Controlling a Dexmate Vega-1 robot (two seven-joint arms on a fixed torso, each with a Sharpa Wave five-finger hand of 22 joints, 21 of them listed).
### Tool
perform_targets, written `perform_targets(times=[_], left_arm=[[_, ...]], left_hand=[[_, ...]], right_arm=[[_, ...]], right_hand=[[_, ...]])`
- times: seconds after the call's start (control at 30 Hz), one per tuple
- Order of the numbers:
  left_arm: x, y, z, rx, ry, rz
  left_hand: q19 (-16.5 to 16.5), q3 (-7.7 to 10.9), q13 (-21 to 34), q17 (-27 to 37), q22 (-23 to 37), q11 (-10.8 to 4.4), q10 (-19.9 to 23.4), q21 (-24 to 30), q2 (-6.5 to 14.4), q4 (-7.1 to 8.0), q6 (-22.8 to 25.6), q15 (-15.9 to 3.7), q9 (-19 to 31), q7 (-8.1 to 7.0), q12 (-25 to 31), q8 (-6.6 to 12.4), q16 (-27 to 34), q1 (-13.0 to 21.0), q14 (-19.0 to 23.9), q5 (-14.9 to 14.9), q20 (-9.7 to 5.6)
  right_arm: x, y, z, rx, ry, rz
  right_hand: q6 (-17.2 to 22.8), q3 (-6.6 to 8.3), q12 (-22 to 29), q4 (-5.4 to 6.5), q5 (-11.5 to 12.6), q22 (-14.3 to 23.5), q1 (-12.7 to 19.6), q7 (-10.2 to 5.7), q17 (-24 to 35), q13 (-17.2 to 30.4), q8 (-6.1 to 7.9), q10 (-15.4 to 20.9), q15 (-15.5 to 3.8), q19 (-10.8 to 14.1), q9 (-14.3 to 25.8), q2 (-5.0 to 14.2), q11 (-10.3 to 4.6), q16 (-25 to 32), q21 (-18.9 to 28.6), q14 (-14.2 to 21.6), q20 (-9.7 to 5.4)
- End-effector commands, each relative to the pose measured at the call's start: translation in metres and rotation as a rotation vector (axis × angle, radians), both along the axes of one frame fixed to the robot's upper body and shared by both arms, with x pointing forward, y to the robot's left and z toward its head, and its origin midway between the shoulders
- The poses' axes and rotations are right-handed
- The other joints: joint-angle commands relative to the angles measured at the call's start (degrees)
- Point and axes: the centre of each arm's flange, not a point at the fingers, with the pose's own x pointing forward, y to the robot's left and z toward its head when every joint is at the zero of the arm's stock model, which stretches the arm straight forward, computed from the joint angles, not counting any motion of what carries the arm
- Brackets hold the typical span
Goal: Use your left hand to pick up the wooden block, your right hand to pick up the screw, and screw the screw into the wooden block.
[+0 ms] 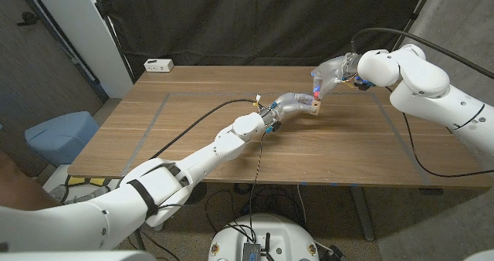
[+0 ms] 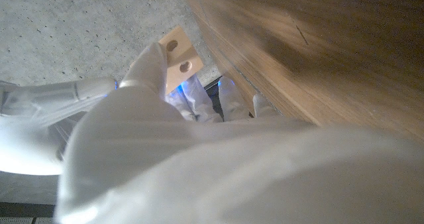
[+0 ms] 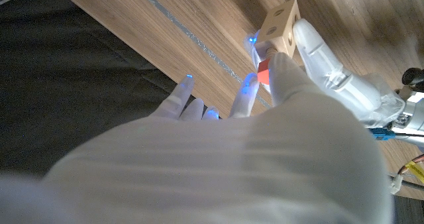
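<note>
Desk [image 1: 239, 164] carries the work zone at about 2 o'clock of centre. Left hand [image 1: 292, 103] grips the wooden block [image 1: 315, 106] well above the desk, holed face toward the right hand [image 1: 333, 69], presumably for access. Right fingers [image 3: 281, 68] pinch the red-headed screw [image 3: 263, 72] against the block; others spread.

1. The table [image 1: 220, 126] is brown wood with a visible grain and a smooth, matt finish.
2. The block [image 3: 279, 26] is pale, bare wood, matt, with holes drilled in its faces.
3. Both hands, left [image 1: 292, 103] and right [image 1: 333, 71], look like translucent, milky plastic with a soft sheen.
4. The arm shells are glossy white plastic.
5. The backdrop [image 1: 255, 18] is dark, matt cloth.
</note>
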Motion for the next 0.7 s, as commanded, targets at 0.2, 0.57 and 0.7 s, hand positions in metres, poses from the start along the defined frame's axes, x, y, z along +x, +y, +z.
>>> perform_targets(times=[0.2,0.57,0.7], left_arm=[[-0.0006,-0.0012,-0.0007,0.001,0.002,0.0],[-0.002,-0.0025,-0.0018,0.005,0.003,-0.002],[-0.0021,-0.0027,-0.0021,0.006,0.003,-0.002]], left_hand=[[0.1,0.84,0.39,0.17,0.32,0.03,0.46,0.36,1.66,0.6,2.74,-4.67,1.0,-0.56,0.39,0.42,-0.27,-0.77,0.22,0.23,0.06],[0.08,0.84,0.38,0.16,0.32,0.02,0.36,0.36,1.63,0.6,2.79,-4.66,1.0,-0.52,0.34,0.42,-0.29,-0.8,0.2,0.24,0.03],[0.13,0.82,0.39,0.15,0.32,0.01,0.39,0.38,1.6,0.63,2.82,-4.67,1.0,-0.65,0.35,0.42,-0.29,-0.88,0.23,0.24,0.1]], right_arm=[[0.0025,-0.0018,-0.0012,0.009,0.005,0.004],[0.0036,-0.0041,-0.0035,0.021,0.013,-0.001],[0.0036,-0.0052,-0.0043,0.025,0.014,-0.001]], right_hand=[[1.49,-0.02,0.34,0.23,0.16,0.13,0.01,0.54,0.12,0.1,0.98,1.02,-2.93,0.9,0.47,1.06,0.3,0.52,0.38,0.95,-2.98],[2.22,-0.14,0.51,0.36,0.16,0.11,-0.07,0.91,0.22,0.08,1.56,1.89,-3.4,1.62,0.7,1.63,0.53,0.81,0.48,1.63,-3.44],[2.65,-0.22,0.55,0.42,0.15,0.1,-0.16,1.08,0.26,0.07,1.85,2.16,-3.45,1.81,0.78,1.82,0.59,0.84,0.48,1.7,-3.55]])
